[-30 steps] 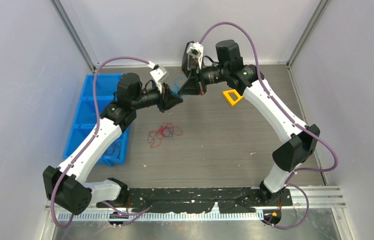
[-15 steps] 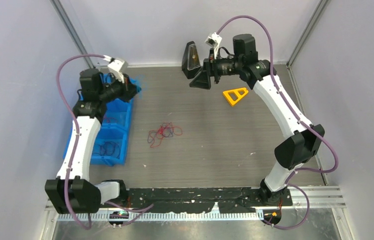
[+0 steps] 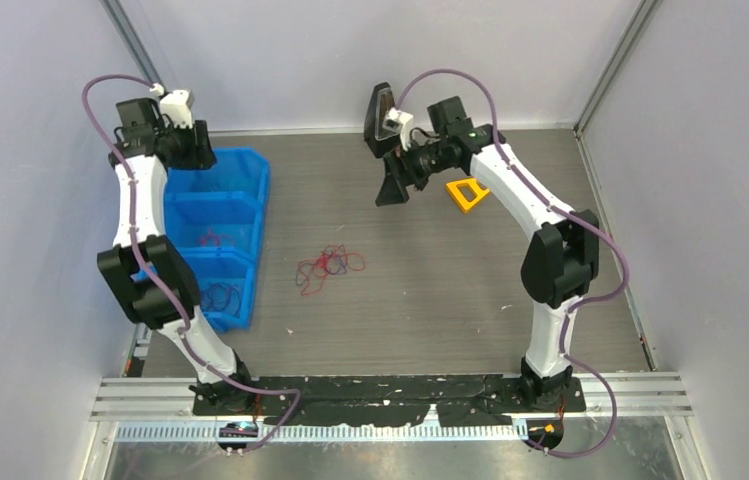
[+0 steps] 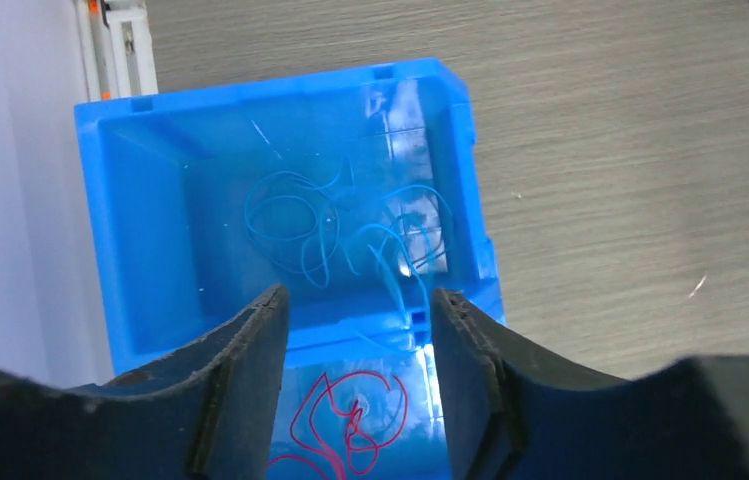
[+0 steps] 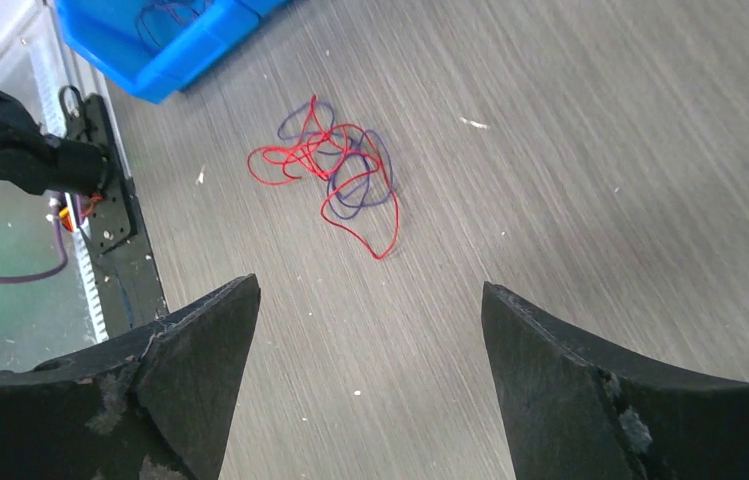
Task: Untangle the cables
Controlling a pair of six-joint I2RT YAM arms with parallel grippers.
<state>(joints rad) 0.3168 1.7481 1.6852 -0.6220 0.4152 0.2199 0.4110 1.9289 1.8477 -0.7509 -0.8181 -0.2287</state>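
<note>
Grey table [image 3: 430, 300] | left gripper [image 4: 358, 300] part open, empty, over blue bin [image 3: 262, 190] at far-left corner, loose blue wire [image 4: 315, 225] inside | cables [image 3: 328, 267] tangled mid-table, spread roughly left-right | right gripper [image 5: 370, 295] wide open, empty, nearer arm, tangle ahead toward near edge

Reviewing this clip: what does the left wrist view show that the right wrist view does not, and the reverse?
Left wrist only: loose blue cables in the end compartment of the blue bin, a red cable in the next one, and the open left end effector. Right wrist only: the red and purple tangle on the table and the open right end effector. Both: the blue bin and the wood-grain table.
</note>
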